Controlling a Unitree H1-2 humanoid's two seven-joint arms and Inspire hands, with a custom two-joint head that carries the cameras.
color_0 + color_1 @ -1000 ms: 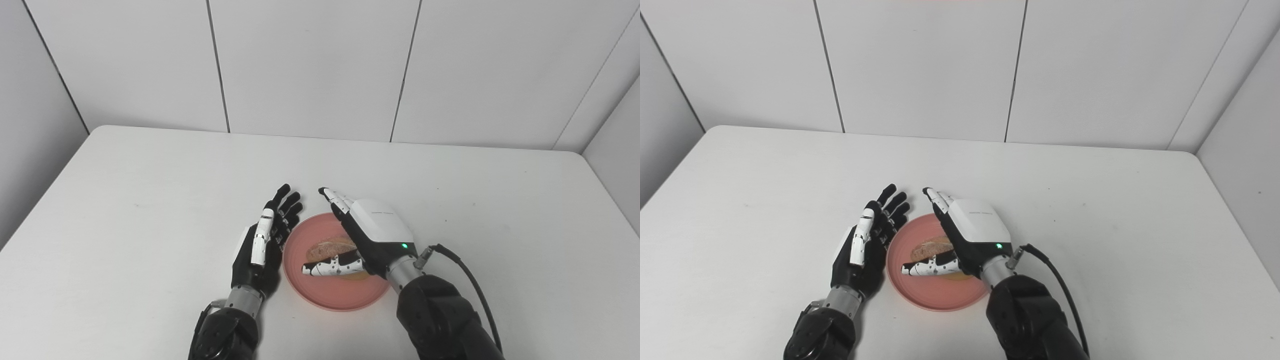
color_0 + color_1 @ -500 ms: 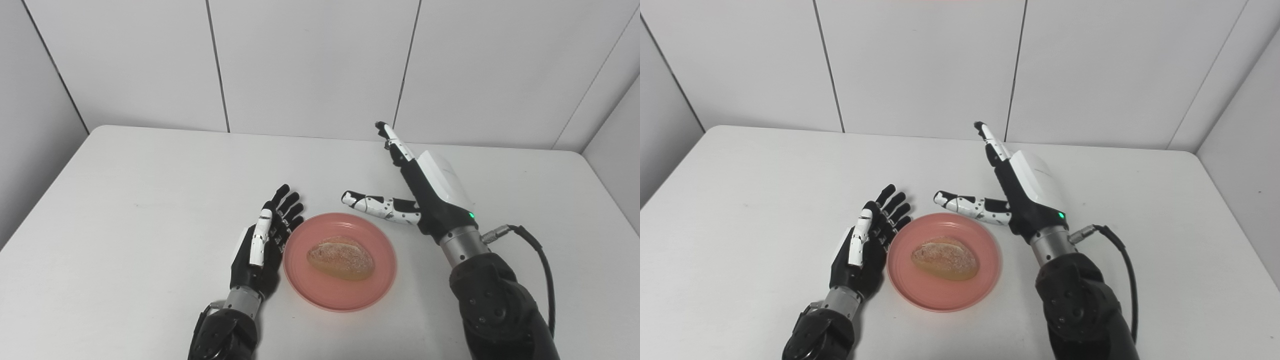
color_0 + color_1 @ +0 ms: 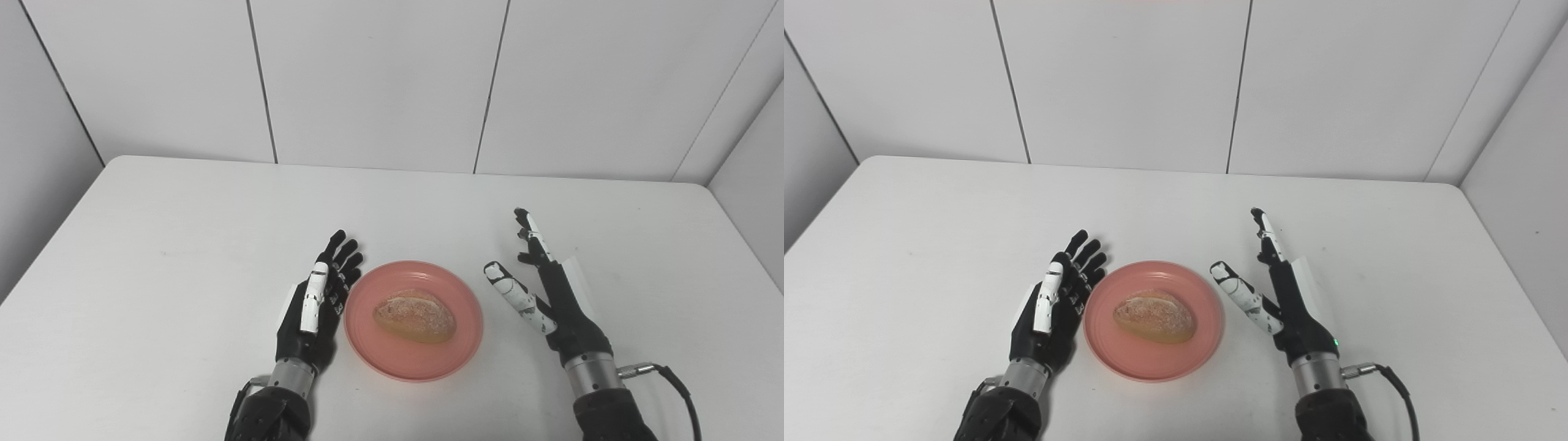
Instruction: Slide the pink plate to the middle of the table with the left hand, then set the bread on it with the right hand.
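A pink plate (image 3: 453, 355) sits near the table's middle front, with a brown bread roll (image 3: 415, 315) lying on it. My left hand (image 3: 315, 306) stands open just left of the plate's rim, fingers straight and pointing away from me. To the right of the plate my right hand (image 3: 551, 294) is open too, thumb spread toward the plate, holding nothing and apart from the rim. The same layout shows in the right eye view: plate (image 3: 1188, 361), bread (image 3: 1154, 315), left hand (image 3: 1053, 306), right hand (image 3: 1283, 300).
The white table (image 3: 184, 245) has rounded far corners and is enclosed by white panel walls (image 3: 380, 79) behind and at both sides. A black cable (image 3: 670, 380) trails from my right wrist.
My right hand let go of the bread on the plate, rose, then drew back to the plate's right side. The left hand stayed put. The camera shifted slightly.
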